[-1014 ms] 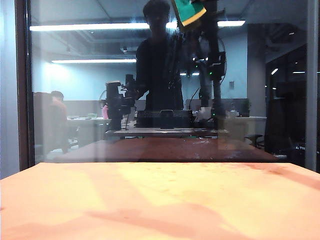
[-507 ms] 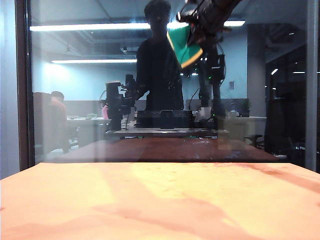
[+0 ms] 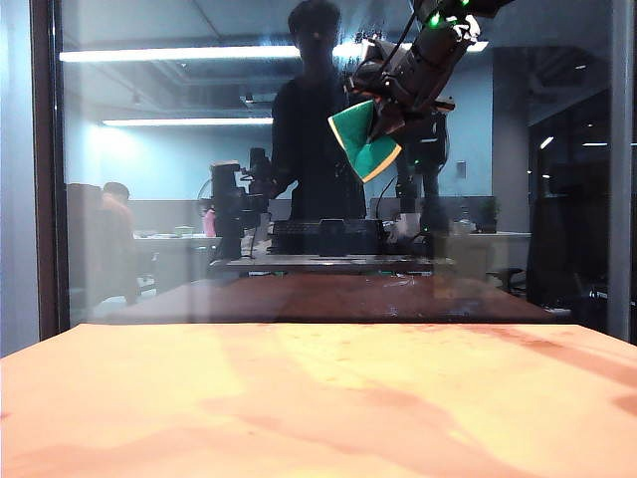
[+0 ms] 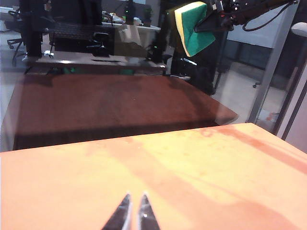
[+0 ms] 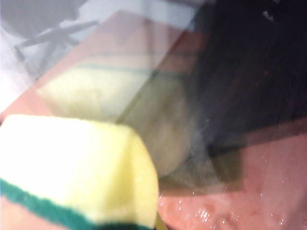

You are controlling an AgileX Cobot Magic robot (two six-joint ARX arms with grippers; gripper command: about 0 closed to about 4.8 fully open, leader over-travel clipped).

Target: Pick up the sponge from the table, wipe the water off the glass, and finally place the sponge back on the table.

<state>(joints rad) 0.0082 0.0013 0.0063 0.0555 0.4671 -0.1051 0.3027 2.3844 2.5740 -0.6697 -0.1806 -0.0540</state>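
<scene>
The sponge (image 3: 364,140) is clamped in the right gripper (image 3: 390,112) at the glass (image 3: 149,179); the left gripper (image 4: 133,214), fingers nearly together, is held over the table (image 4: 201,182).

Office-lab setting. Glass pane (image 3: 179,199) reflects ceiling strip lights (image 3: 179,55) at 11 o'clock, desks (image 3: 169,249), seated worker (image 3: 114,224) at 9 o'clock, keyboard (image 3: 326,237) centre; orange-tan table (image 3: 318,398) at 6 o'clock.

A dark figure (image 3: 317,129) is standing reflected, facing us. Ceiling lights (image 3: 179,54) are glowing in long strips. A seated person (image 3: 111,214) is showing at left, and a keyboard (image 3: 326,237) is sitting mid-reflection.
</scene>
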